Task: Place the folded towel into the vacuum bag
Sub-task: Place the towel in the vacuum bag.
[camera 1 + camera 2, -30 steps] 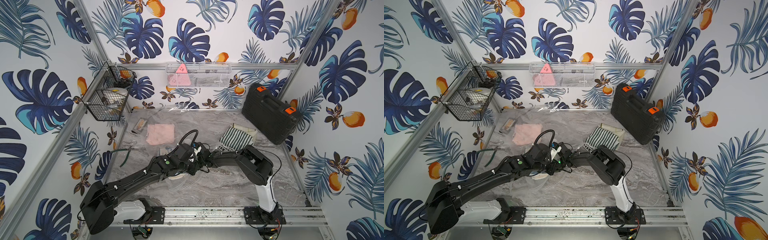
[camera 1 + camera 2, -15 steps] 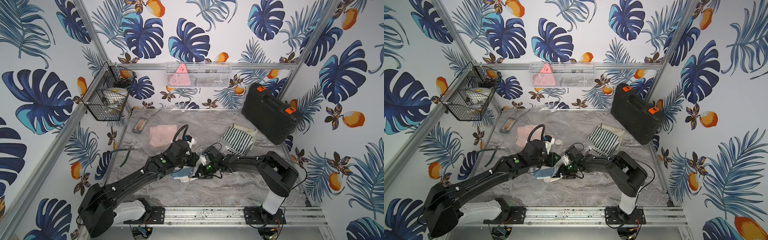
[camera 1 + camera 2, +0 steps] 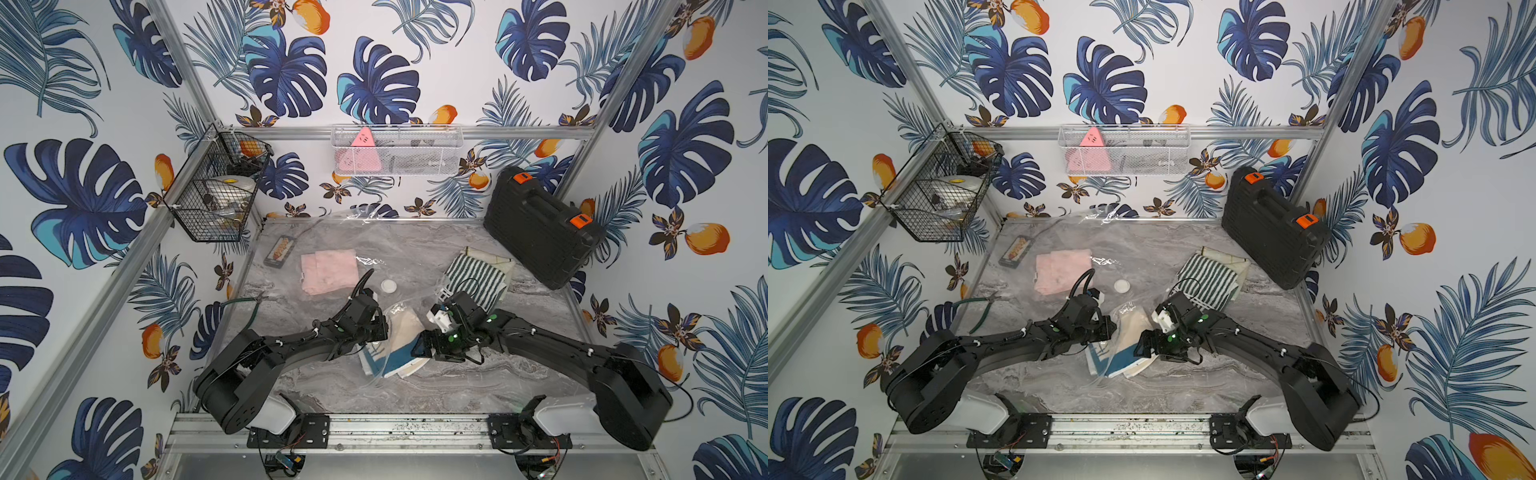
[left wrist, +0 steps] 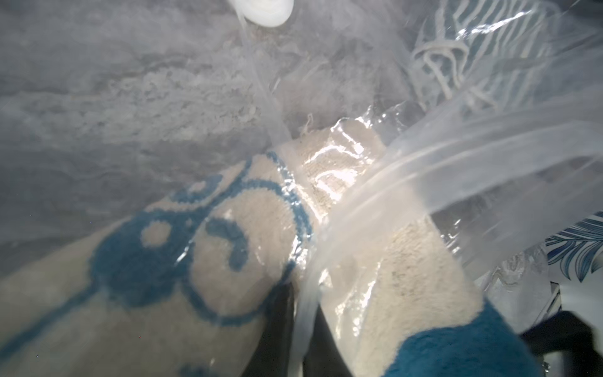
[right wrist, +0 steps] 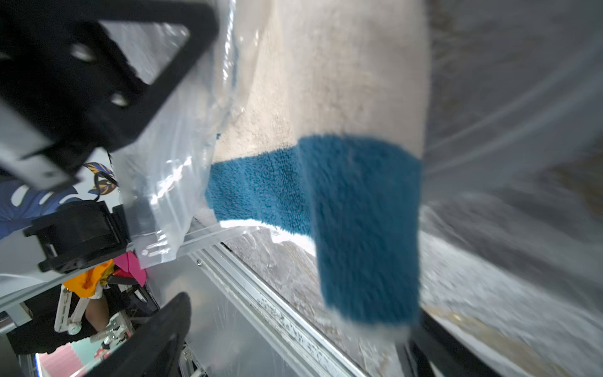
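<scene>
Pinching vacuum bag [image 4: 424,156] edge, left pincer [image 4: 305,329]; towel [image 4: 163,261] beneath

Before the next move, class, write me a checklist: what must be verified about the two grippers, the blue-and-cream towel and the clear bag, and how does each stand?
1. Left gripper shut on the vacuum bag edge: ok.
2. Right gripper open, jaws wide apart: ok.
3. Cream part of the towel under the bag film: ok.
4. Towel wholly inside, blue end included: cannot tell.
5. Valve disc lying apart from both grippers: ok.
</scene>
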Robot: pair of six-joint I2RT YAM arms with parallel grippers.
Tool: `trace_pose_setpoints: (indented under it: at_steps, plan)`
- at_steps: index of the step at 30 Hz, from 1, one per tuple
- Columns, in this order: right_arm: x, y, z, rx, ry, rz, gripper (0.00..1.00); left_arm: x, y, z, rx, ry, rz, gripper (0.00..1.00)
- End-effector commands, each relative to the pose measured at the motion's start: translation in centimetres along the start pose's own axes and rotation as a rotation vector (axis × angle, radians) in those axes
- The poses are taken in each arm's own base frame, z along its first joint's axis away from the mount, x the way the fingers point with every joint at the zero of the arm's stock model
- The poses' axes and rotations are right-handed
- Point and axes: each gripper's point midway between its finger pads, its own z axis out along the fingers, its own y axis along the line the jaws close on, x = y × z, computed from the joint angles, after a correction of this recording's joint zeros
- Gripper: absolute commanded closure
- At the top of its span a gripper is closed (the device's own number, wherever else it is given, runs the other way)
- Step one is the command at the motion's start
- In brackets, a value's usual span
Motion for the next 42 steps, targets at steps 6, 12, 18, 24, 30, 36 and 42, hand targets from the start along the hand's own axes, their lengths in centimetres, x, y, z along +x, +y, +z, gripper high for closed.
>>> trace_pose_setpoints:
  at_steps: [6, 12, 18, 24, 30, 36, 42]
  plan:
    - [-0.1, -4.1, -5.2, 0.234, 0.005, 0.087, 0.04, 0.8, 1.7, 0.2, -0.054, 0.007, -0.012, 0.86]
    - [-6.8, -1.3, -9.6, 0.327, -0.168, -0.034, 0.32, -1.4, 0.6, -3.7, -0.094, -0.039, 0.053, 0.80]
    - [-3.2, -1.0, -5.4, 0.210, -0.036, 0.061, 0.49, -3.5, -4.6, -8.0, 0.038, -0.045, 0.197, 0.56]
    - [0.8, -1.2, -1.6, 0.099, -0.003, 0.168, 0.48, 0.6, -8.7, -7.0, 0.056, 0.133, 0.465, 0.29]
    - [-1.2, -1.1, 1.7, 0.043, -0.046, 0.197, 0.55, 2.4, -8.2, -4.9, -0.120, 0.216, 0.676, 0.27]
    - [-1.7, -1.2, 3.6, 0.051, -0.054, 0.189, 0.67, 0.3, -8.5, -6.2, -0.153, 0.116, 0.702, 0.33]
    - [-2.9, -1.3, 4.6, 0.078, -0.084, 0.148, 0.81, 1.2, -7.4, -3.2, -0.154, 0.142, 0.689, 0.50]
